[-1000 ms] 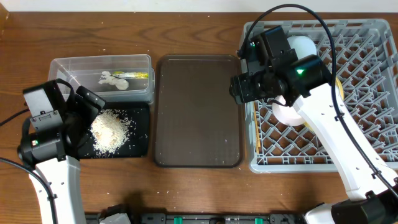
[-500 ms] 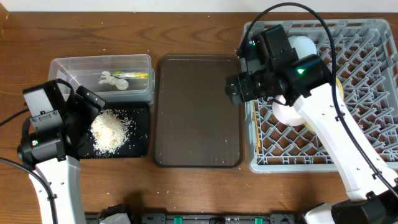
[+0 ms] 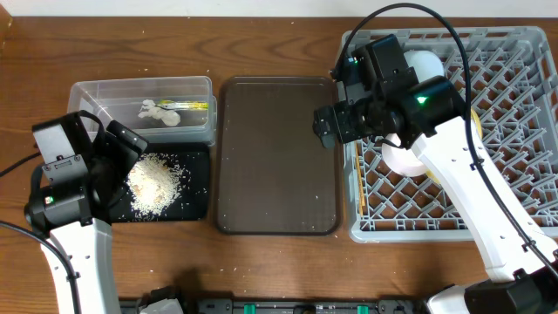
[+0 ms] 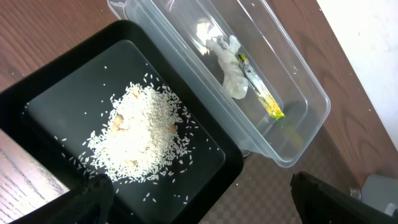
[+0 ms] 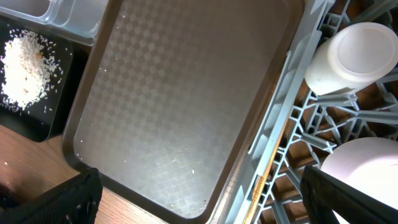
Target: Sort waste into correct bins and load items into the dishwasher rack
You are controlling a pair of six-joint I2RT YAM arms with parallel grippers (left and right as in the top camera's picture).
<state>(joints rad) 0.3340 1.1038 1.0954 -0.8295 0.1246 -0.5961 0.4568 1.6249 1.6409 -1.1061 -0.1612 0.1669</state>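
Nearest, the left gripper (image 4: 208, 196) is held wide open and empty over the black tray (image 4: 62, 99), where the rice heap (image 4: 140, 140) could be scattered by a low pass. The paper scrap (image 4: 229, 68) and wrapper (image 4: 264, 93) are seen in the clear tub (image 4: 298, 81) just beyond. Farther off, the right gripper (image 5: 205, 199), likewise spread and empty, is poised over the serving tray (image 5: 186, 93) beside the rack (image 5: 292, 124), where the white cup (image 5: 351, 56) could be tipped or the chopsticks (image 5: 260, 177) dislodged.

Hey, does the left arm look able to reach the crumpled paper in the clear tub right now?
Probably yes. The crumpled paper lies uncovered in the open-topped clear tub, and the left hand hovers open right beside it, over the black tray.
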